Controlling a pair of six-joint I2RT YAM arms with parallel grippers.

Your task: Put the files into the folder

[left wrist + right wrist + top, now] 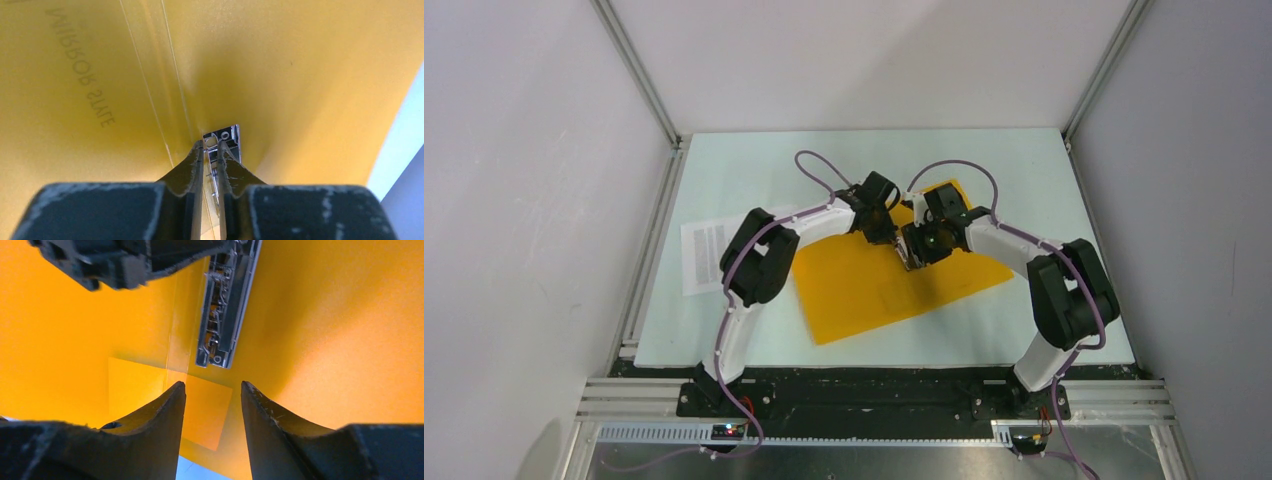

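The folder [874, 290] lies open on the desk [1024, 180], and my left pincer [211, 147] is pinched shut on one end of the metal clip [227, 136] that runs along its inner crease. My right pincer [212, 390] hangs close over the folder's inside with its jaws spread and nothing between them, the clip just beyond its tips. The files [702, 255] lie flat at the desk's left side, beside the folder and partly hidden under my left arm [759, 255].

Pale table [774, 160], open orange folder [864, 285], printed files [701, 255]
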